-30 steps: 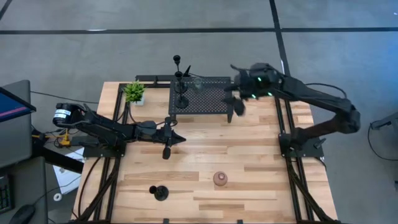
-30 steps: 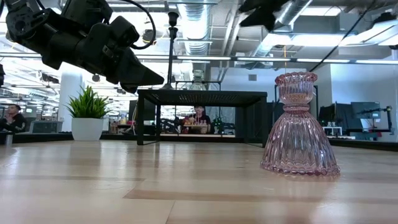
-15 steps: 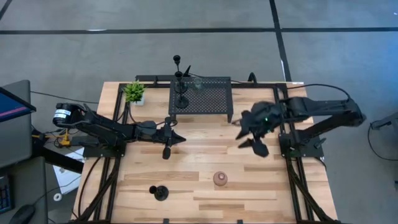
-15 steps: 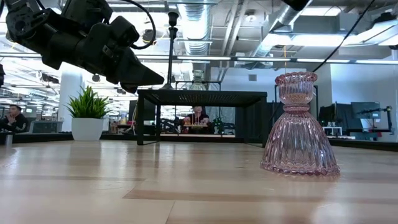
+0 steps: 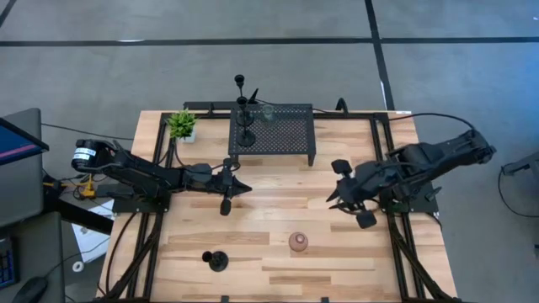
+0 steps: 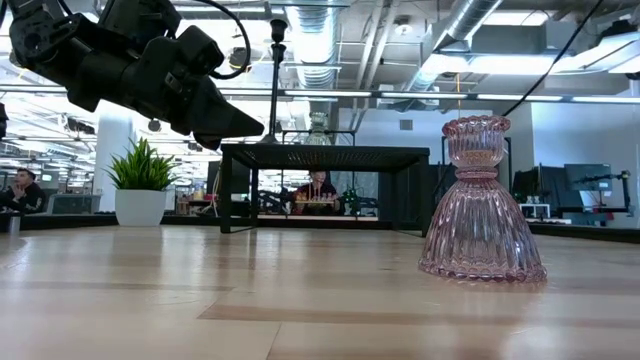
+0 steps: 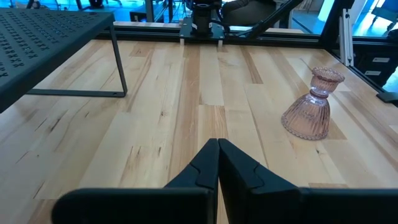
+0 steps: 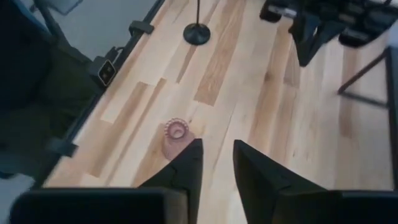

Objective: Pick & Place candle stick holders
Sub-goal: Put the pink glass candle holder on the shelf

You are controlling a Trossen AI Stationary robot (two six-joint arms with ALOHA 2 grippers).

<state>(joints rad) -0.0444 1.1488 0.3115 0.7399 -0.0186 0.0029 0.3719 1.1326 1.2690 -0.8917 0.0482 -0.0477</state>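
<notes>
The right gripper (image 5: pixel 347 202) hangs over the pale wooden table (image 5: pixel 278 252) with its dark, wedge-shaped fingers (image 8: pixel 186 165) parted and nothing between them. Just ahead of it and nearer the table's front edge stands the pink holder (image 5: pixel 298 242), ribbed translucent glass, bell-shaped, upright with its cup upward. Farther along the front edge stands a slim black holder (image 5: pixel 217 260) on a round base, stem vertical. Behind the gripper, a taller black holder (image 5: pixel 245 126) rises upright from the perforated metal stand (image 5: pixel 286 135). The left gripper (image 5: pixel 238 188) waits mid-table, fingers (image 7: pixel 239 168) pressed together, empty.
</notes>
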